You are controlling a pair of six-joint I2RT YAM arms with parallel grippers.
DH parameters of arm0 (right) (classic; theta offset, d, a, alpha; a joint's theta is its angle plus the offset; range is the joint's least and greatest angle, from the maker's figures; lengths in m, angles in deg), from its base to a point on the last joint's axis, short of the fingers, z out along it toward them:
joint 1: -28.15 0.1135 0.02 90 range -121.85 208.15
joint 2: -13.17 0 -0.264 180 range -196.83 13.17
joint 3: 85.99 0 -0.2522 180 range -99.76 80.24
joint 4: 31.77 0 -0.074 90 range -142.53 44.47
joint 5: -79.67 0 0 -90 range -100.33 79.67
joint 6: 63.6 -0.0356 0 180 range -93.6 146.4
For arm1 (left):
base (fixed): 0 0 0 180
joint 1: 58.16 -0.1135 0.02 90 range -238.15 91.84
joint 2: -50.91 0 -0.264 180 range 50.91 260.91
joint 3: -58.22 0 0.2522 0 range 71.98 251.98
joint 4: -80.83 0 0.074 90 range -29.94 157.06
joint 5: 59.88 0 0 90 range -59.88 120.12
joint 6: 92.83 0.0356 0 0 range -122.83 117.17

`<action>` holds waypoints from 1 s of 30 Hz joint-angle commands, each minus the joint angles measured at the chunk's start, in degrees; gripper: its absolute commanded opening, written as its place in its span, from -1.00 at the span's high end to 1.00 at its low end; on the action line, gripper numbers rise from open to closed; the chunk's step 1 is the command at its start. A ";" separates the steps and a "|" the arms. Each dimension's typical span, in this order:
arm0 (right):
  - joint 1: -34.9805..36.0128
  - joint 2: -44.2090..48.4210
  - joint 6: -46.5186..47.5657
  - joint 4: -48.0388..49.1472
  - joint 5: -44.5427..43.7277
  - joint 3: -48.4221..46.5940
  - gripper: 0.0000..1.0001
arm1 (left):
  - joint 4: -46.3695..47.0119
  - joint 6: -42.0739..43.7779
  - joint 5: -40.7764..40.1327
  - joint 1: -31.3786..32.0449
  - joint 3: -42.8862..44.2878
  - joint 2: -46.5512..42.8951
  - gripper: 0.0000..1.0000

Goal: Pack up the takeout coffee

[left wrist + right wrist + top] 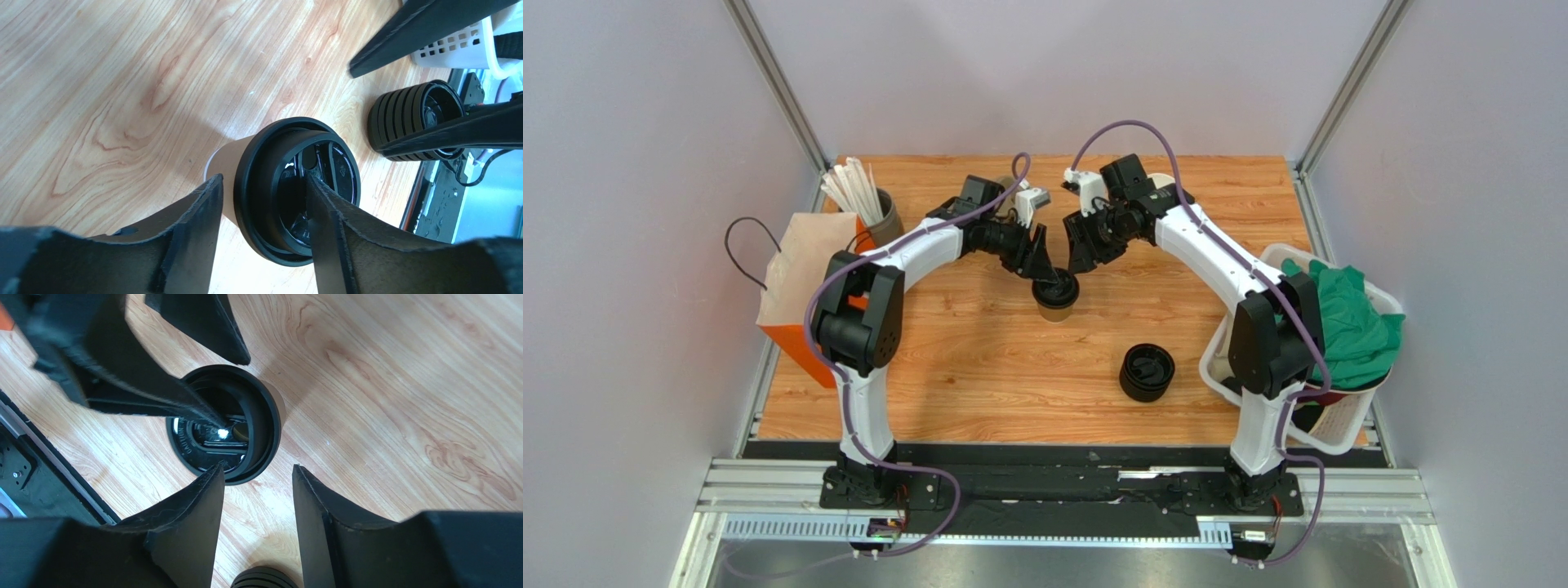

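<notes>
Left wrist view: holds left hand open across the rim of the takeout coffee, one finger on the cup wall, the other on the lid top. Stands upright mid-bench. Holds right hand wide, empty, just beside the cup.

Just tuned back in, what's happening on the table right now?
The left gripper is on the lidded coffee cup at mid-table. One finger is on the cup's side and the other on top of the lid, held open across the rim. The right gripper is open beside the cup, not touching it. The cup stands on the table, not yet packed. The paper bag is at the left edge, and the stack of spare lids sits nearer the arm bases.
</notes>
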 commanded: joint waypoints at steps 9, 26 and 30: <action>0.11 -4.49 -1.15 1.84 4.28 -0.89 -0.07 | -2.80 1.62 -0.62 0.08 1.90 -0.75 -0.53; -0.41 -7.66 -3.70 1.84 11.84 -3.96 -0.06 | -1.48 -1.53 0.44 -0.79 5.60 -2.50 -0.97; -1.12 -7.92 -4.23 1.13 15.70 -4.84 -0.06 | -1.22 -1.11 0.62 -2.81 2.17 -6.80 -0.98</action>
